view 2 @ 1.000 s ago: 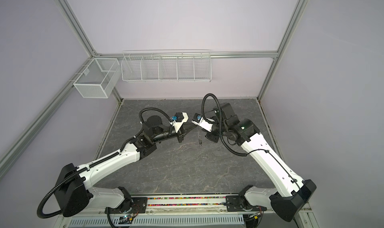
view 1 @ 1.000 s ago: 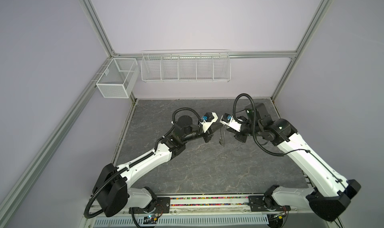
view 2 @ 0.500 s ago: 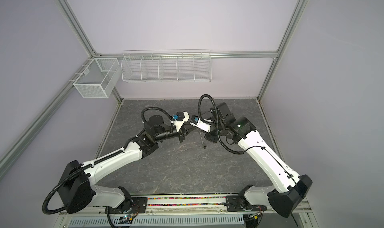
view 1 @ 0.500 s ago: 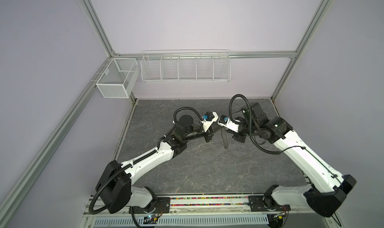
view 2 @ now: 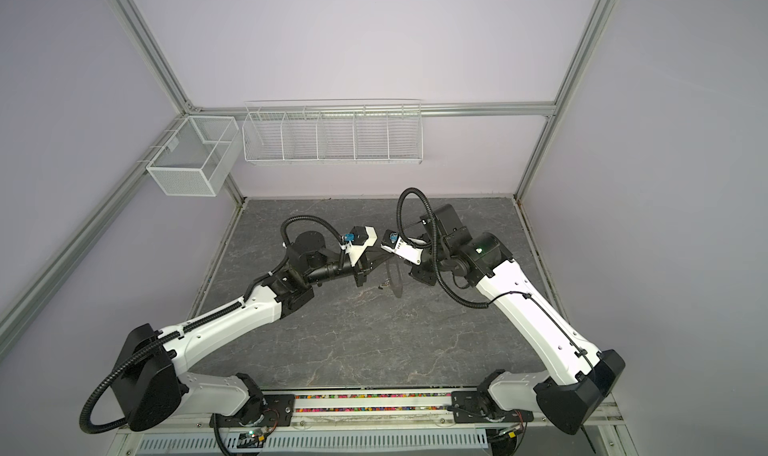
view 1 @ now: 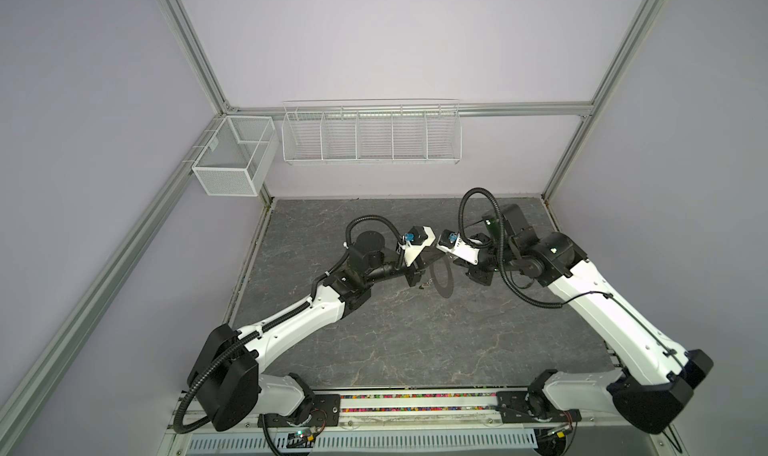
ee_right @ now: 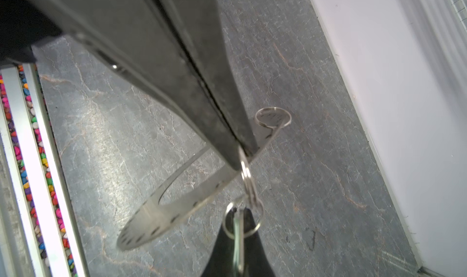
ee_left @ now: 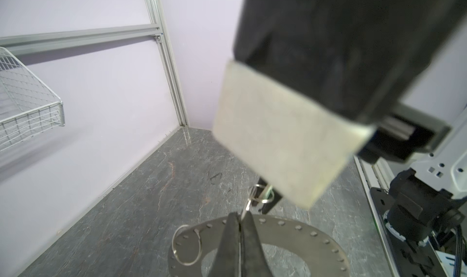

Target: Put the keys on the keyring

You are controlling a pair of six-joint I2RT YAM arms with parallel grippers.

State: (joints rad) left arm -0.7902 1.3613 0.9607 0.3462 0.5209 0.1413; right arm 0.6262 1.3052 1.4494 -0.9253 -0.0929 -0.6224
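right wrist: right tool (ee_right: 243, 157) tight on thin metal piece (ee_right: 151, 220), left tool (ee_right: 238, 217) tight on wire loop (ee_right: 259, 224)

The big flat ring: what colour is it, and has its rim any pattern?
Grey metal ring, small holes along its rim; clearest in the left wrist view.

Soft, even light; close-up blur in 2 wrist views.

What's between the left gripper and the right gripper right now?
Small linked split rings span from the left gripper to the right gripper, seen in the right wrist view.
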